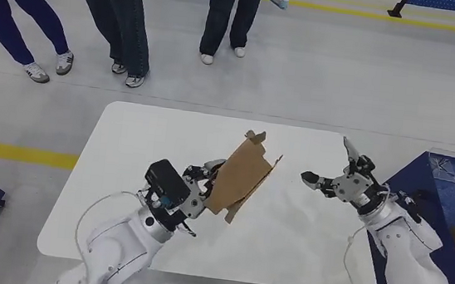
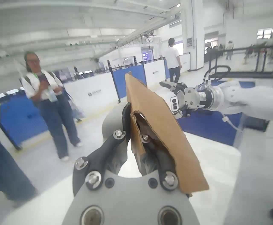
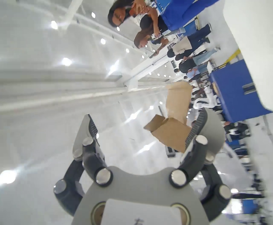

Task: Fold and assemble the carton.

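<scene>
One carton (image 1: 241, 177): I am pinching its edge with the left gripper (image 1: 209, 180) over the table's (image 1: 127, 148) middle, flaps free.
Right gripper (image 1: 328, 163): I am holding it spread wide, empty, nearby for folding.

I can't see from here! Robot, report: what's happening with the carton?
Left gripper shut on carton, held above table. Right gripper open, apart from carton. Nothing between them.

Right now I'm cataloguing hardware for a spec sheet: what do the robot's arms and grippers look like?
The left arm and right arm have smooth white rounded shells, with a thin pale cable looping beside the right one. The left gripper and right gripper each have a grey base plate, black linkages with silver pivot pins, and grey fingers with dark pads.
</scene>
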`<action>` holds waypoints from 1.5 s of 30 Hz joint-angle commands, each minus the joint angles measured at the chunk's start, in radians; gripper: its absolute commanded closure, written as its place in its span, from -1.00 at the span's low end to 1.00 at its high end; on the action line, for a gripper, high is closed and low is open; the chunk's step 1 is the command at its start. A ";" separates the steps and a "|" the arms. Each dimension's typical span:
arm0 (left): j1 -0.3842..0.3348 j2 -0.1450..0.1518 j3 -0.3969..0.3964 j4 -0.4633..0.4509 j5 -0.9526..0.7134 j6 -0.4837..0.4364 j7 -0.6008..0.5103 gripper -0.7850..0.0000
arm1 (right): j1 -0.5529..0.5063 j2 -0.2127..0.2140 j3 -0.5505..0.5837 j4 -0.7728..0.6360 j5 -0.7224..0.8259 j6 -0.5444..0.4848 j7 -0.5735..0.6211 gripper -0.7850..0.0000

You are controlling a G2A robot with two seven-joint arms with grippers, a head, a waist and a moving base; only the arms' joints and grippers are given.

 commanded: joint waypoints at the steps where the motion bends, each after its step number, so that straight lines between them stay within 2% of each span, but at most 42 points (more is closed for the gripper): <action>1: -0.026 -0.003 -0.015 0.030 -0.267 -0.038 -0.100 1.00 | 0.010 0.006 0.023 0.014 -0.075 -0.093 0.136 -1.00; 6: -0.109 -0.011 -0.021 0.149 -0.791 -0.088 -0.367 1.00 | 0.024 0.014 0.061 -0.005 -0.154 -0.302 0.340 -1.00; 10: -0.183 -0.018 -0.002 0.254 -1.167 -0.054 -0.587 1.00 | 0.002 0.015 0.081 -0.058 -0.203 -0.463 0.425 -1.00; 14: -0.224 -0.026 0.012 0.340 -1.407 -0.033 -0.703 1.00 | -0.026 0.018 0.095 -0.110 -0.283 -0.594 0.470 -1.00; 18: -0.252 -0.035 0.038 0.423 -1.579 -0.007 -0.805 1.00 | -0.058 0.019 0.100 -0.165 -0.386 -0.714 0.474 -1.00; 21: -0.276 -0.043 0.058 0.479 -1.681 0.022 -0.868 1.00 | -0.079 0.020 0.098 -0.197 -0.388 -0.709 0.482 -1.00; 32: -0.273 -0.043 0.059 0.480 -1.683 0.029 -0.863 1.00 | -0.093 0.021 0.093 -0.229 -0.381 -0.660 0.436 -1.00; 38: -0.270 -0.048 0.058 0.497 -1.884 0.275 -0.904 1.00 | -0.090 0.026 0.095 -0.248 -0.306 -0.576 0.489 -1.00; 42: -0.284 -0.049 0.058 0.524 -1.947 0.370 -0.940 1.00 | -0.076 0.030 0.102 -0.241 -0.292 -0.557 0.520 -1.00; 45: -0.294 -0.052 0.073 0.535 -1.970 0.423 -0.969 1.00 | -0.069 0.030 0.083 -0.234 -0.243 -0.503 0.523 -1.00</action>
